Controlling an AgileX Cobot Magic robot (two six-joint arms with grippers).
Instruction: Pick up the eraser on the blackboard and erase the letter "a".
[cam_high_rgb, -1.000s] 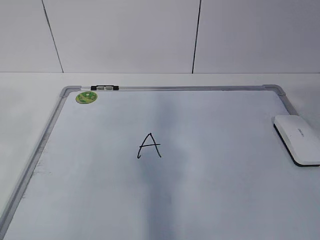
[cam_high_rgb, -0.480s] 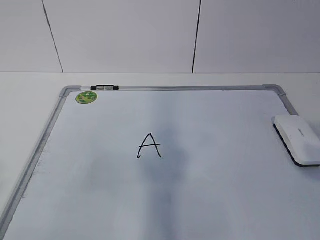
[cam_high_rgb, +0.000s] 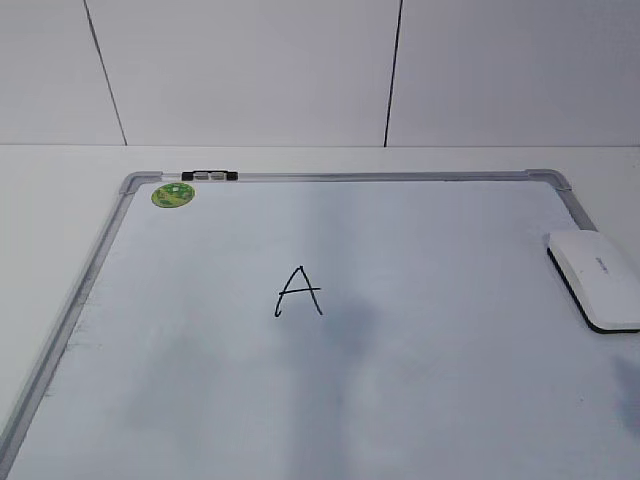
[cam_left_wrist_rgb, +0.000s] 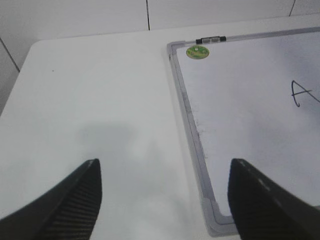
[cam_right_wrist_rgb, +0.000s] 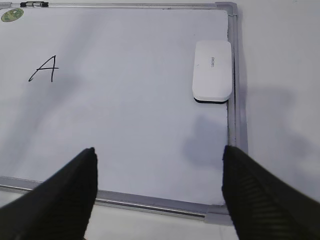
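Observation:
The eraser (cam_high_rgb: 595, 280), a flat white block with a black underside, lies at the right edge of the blackboard (cam_high_rgb: 350, 177), partly over its frame. The right wrist view shows the eraser (cam_right_wrist_rgb: 212, 70) well ahead of my open right gripper (cam_right_wrist_rgb: 158, 150), which hovers over the blackboard's (cam_right_wrist_rgb: 150, 202) near right corner. My left gripper (cam_left_wrist_rgb: 165, 162) is open and empty, above the table beside the blackboard's (cam_left_wrist_rgb: 192, 130) near left corner. The only writing I see is a pointed capital "A" (cam_high_rgb: 299, 290) mid-board. The letter "A" is in view. Neither gripper shows in the exterior view.
A round green magnet (cam_high_rgb: 172, 194) sits in the board's far left corner, with a black-and-silver clip (cam_high_rgb: 210, 176) on the top frame beside it. The white table (cam_left_wrist_rgb: 100, 100) extends left of the board. A panelled white wall stands behind it.
Only shadows on the board have shifted: the dark band down the middle has faded, and a new shadow shows at the lower right edge. The eraser and the writing have not moved.

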